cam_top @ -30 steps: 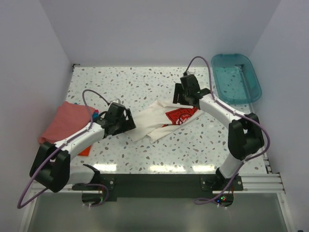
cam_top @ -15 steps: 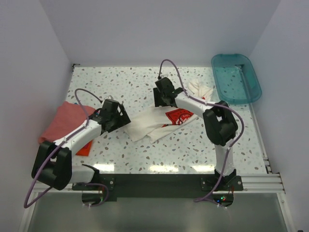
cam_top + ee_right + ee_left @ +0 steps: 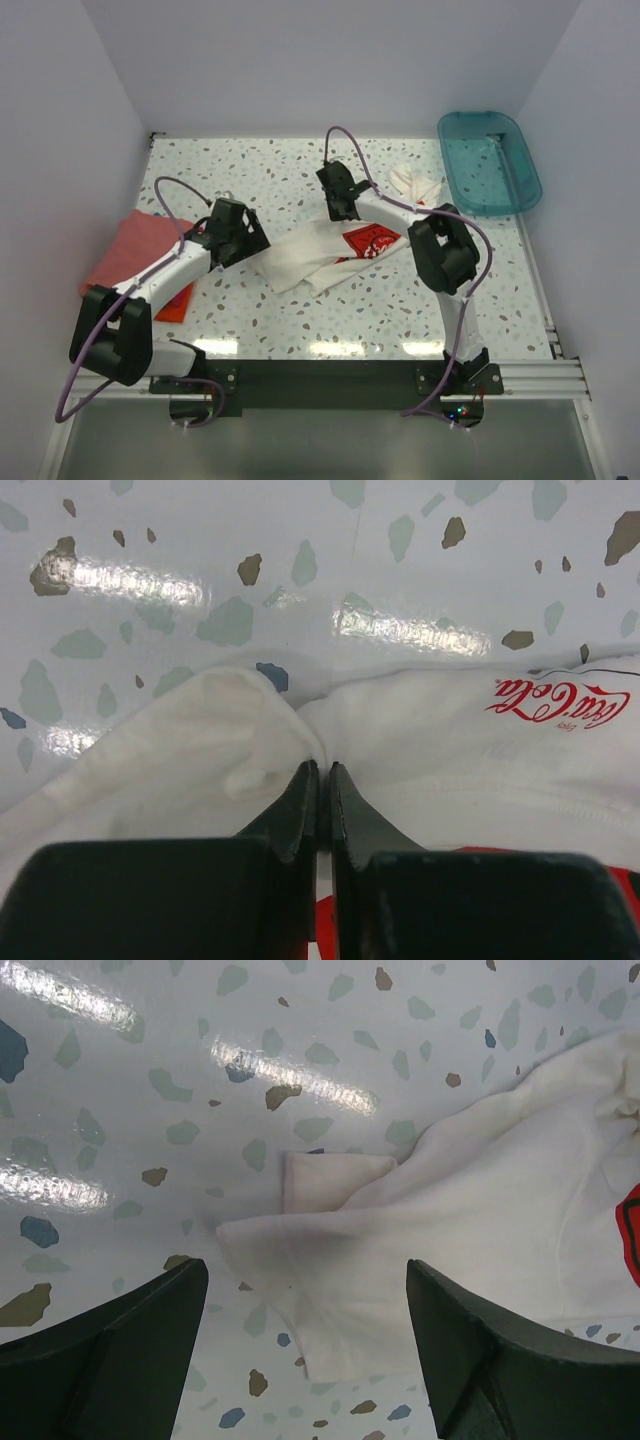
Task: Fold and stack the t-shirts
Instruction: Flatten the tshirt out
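At the middle of the table (image 3: pixel 262 172) | white t-shirt (image 3: pixel 318 256) lies rumpled, red print (image 3: pixel 368 240) toward 3 o'clock | right hand (image 3: pixel 322 771) has just snapped together, pinching its 12 o'clock edge | left hand (image 3: pixel 308 1272) spread over its 9 o'clock edge | judgement: fold starting.

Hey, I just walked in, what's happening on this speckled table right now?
Two robot arms are working on a crumpled white t-shirt with a red print in the middle of the table. The right gripper is shut on a pinch of cloth at the shirt's far edge. The left gripper is open over a sleeve, gripping nothing. The shirt is not yet folded. A salmon-pink tee lies at the left, and a teal translucent plastic tub sits at the far right.
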Controlling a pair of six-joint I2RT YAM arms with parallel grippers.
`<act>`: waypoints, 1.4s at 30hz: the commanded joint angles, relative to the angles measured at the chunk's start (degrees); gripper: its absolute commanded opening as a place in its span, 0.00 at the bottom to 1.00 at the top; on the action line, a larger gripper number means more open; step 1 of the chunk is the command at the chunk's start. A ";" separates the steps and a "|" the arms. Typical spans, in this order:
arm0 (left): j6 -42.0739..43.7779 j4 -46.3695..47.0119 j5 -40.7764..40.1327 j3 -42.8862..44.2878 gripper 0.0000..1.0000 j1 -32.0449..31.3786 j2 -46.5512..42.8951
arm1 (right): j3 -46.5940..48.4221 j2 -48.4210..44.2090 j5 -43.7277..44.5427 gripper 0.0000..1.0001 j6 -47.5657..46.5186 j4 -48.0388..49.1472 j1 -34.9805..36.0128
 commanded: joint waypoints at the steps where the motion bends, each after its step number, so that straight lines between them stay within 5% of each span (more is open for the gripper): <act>1: 1.86 0.89 0.46 3.19 0.85 1.07 0.75 | 0.45 -7.44 2.90 0.00 -0.02 -1.67 -0.04; 9: 4.40 -0.16 2.74 6.79 0.85 1.78 2.51 | -12.82 -33.10 2.83 0.00 1.65 -1.06 -4.87; 18: 7.48 3.43 10.20 8.55 0.84 1.86 2.42 | -42.08 -60.70 2.38 0.00 9.99 -1.67 -12.87; 24: 8.80 6.86 19.52 9.34 0.78 1.34 6.55 | -52.73 -65.91 2.47 0.00 15.44 -5.27 -16.03; 42: 9.33 4.67 13.11 10.84 0.68 -4.38 14.81 | -48.78 -66.01 1.06 0.00 15.10 -5.80 -18.67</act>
